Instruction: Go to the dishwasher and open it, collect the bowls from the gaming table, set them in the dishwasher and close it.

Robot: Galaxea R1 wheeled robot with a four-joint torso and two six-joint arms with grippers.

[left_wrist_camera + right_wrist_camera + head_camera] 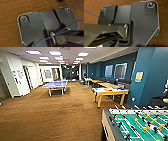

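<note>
Robot's own hardware over brown wood-grain carpeted floor (15, 15).

Seen from above the floor: wide dark grey plate with rounded, pale-edged corners (33, 25), bearing round ringed fittings at two corners, one (23, 18) near the floor's broad bare stretch, another (68, 9) at the far corner. Crossed by a dark jointed bar with a silvery ring (58, 36) and a thin blue cable (70, 25) curving over it. Small dark shape (60, 0) at the frame edge, unidentifiable.
</note>
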